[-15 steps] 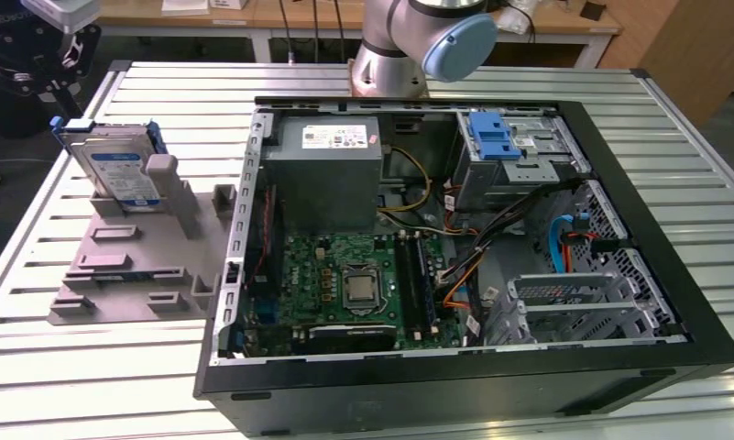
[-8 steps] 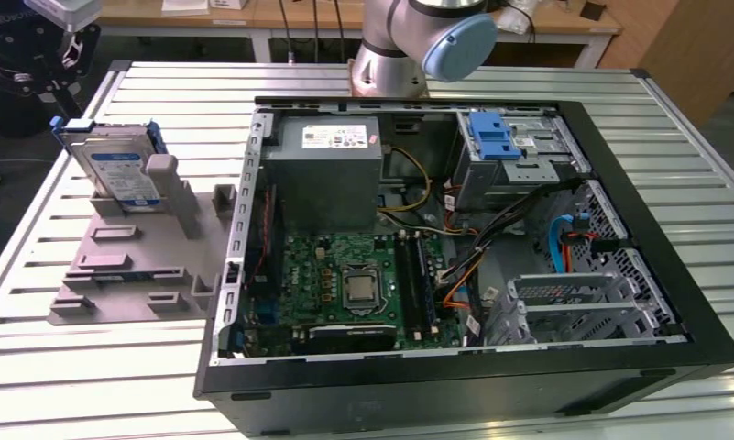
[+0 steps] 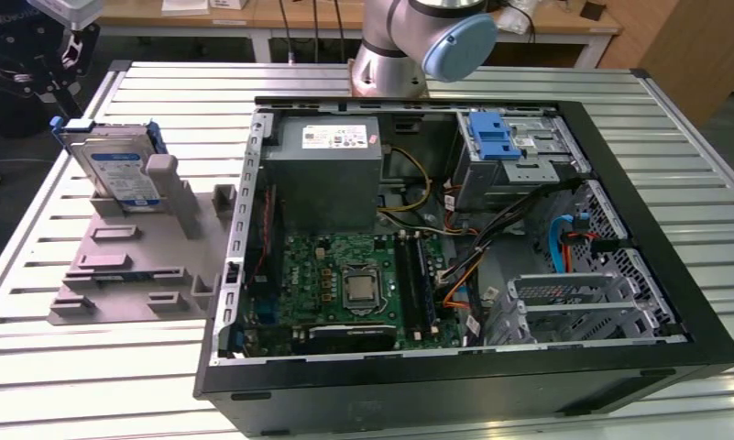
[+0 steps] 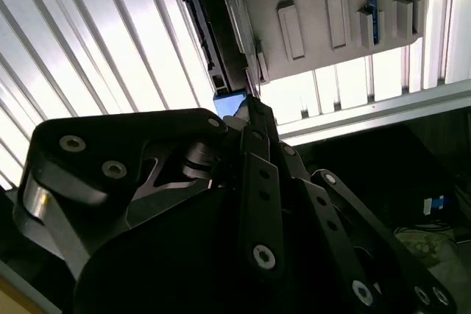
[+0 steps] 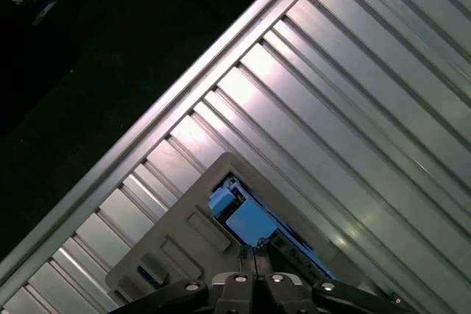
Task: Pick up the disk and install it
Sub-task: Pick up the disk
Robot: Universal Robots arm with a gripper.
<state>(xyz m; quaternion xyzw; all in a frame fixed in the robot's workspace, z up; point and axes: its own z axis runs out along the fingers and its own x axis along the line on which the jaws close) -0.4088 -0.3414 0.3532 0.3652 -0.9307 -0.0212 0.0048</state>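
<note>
Claw first: in the first wrist view the gripper [image 5: 254,255] has its fingers pinched together with nothing between them, and the blue edge of the disk [image 5: 249,223] sits just past the tips. So we reckon we're at the approach for the pick, nothing grabbed yet. The disk stands on edge in a slot of the grey holder [image 3: 122,252], out on the slatted table [image 3: 98,376], at roughly nine o'clock from the open computer case [image 3: 465,390] in the exterior view.

Our take on doing this bit well: the fingers need to spread wider than the disk is thick before going down, otherwise the tips just jab the top edge (and that blue bracket [image 3: 73,124] looks like it'd flex). We'd square the fingers to the flat faces and pull straight up along the slot so it doesn't bind against the posts [image 3: 161,179]. Farther off, the drive cage [image 3: 520,151] with its blue latch [image 3: 498,137] sits at about one o'clock inside the case, cables [image 3: 513,215] close by.
</note>
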